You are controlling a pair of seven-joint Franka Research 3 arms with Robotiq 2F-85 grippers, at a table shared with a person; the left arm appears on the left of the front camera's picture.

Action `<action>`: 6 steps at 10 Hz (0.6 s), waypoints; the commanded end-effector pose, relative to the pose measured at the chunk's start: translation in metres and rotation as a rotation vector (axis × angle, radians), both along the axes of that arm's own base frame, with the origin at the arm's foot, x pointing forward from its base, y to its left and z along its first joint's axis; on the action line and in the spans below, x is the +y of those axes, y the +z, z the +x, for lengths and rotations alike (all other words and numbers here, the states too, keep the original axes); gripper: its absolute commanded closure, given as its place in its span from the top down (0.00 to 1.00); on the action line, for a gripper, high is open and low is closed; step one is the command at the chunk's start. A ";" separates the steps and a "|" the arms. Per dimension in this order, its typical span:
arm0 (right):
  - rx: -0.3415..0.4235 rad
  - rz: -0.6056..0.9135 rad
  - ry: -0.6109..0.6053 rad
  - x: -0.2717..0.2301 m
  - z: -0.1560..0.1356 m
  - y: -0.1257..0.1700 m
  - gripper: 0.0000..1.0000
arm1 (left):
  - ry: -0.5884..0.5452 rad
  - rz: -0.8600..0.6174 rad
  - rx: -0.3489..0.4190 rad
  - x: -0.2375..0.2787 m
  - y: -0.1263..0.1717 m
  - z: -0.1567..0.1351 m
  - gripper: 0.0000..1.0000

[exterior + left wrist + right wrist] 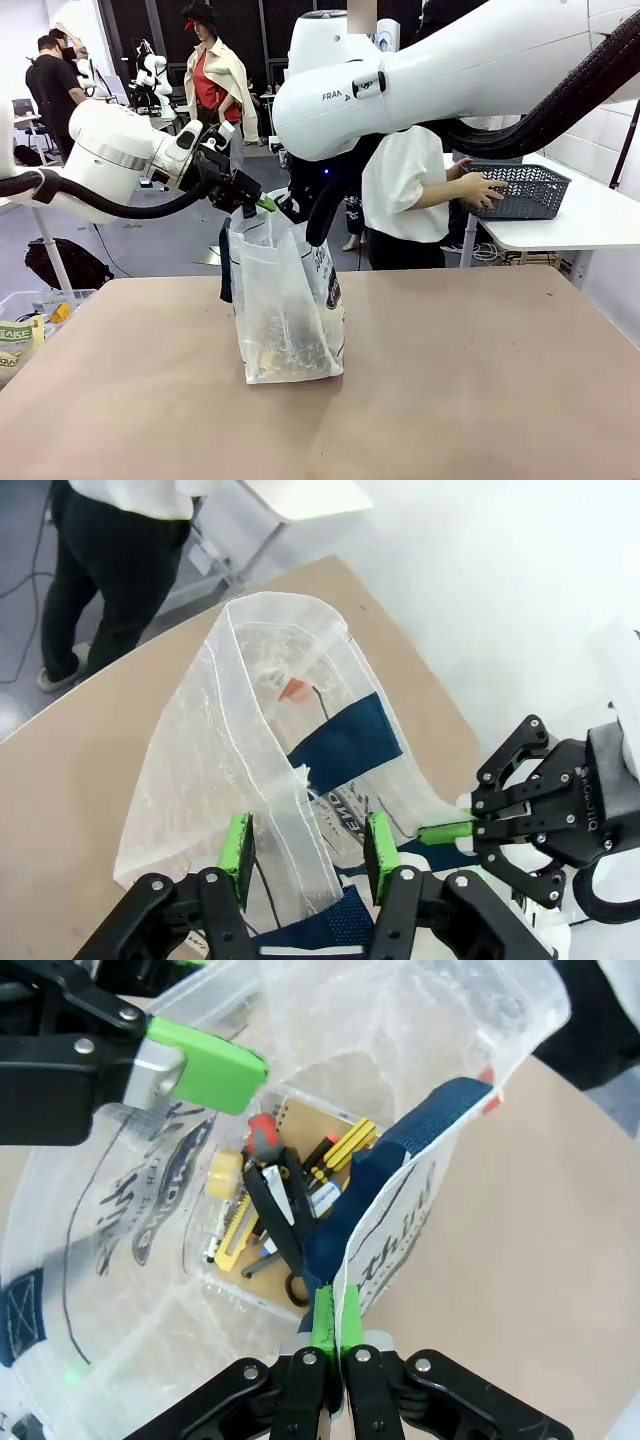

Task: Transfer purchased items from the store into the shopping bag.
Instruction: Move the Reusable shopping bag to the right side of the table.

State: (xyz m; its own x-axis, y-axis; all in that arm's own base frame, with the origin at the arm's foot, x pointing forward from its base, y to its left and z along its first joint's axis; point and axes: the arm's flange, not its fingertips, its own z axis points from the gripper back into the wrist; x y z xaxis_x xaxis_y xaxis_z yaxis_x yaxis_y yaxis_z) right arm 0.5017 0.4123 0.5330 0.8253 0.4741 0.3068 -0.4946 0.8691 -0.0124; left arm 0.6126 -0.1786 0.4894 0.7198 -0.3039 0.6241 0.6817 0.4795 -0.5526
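Note:
The shopping bag (287, 310) stands upright in the middle of the brown table (470, 380), its mouth held open. My right gripper (335, 1322) is shut on the shopping bag's rim beside a dark blue handle (400, 1150). My left gripper (308, 850) is open, its green pads (238, 842) standing either side of the opposite rim (290, 820). Inside the bag lie purchased items (280, 1210): a card pack with yellow, red and black pieces. The store (522, 190), a dark lattice basket, sits on a white table at the far right with a person's hand (480, 190) on it.
The person stands behind the bag at the far edge. A clear bin (30, 310) with packages sits at the left beside the table. The white side table (600, 215) is at the back right. Brown tabletop lies bare in front and to the right of the bag.

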 end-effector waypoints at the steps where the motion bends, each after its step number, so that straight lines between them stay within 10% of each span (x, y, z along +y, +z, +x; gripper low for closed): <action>1: -0.039 -0.017 0.030 0.008 0.006 -0.002 0.00 | -0.060 -0.058 -0.002 0.005 0.001 0.009 0.59; 6: -0.046 -0.006 0.178 0.024 0.003 -0.001 0.00 | -0.079 -0.113 0.035 0.004 0.001 0.019 0.59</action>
State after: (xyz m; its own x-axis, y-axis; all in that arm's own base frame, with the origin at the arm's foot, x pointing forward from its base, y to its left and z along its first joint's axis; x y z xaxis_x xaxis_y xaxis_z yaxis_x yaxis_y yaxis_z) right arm 0.4990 0.4309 0.5323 0.7610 0.5647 0.3193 -0.5874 0.8087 -0.0304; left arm 0.6233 -0.1778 0.4899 0.7240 -0.3062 0.6181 0.6878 0.3890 -0.6129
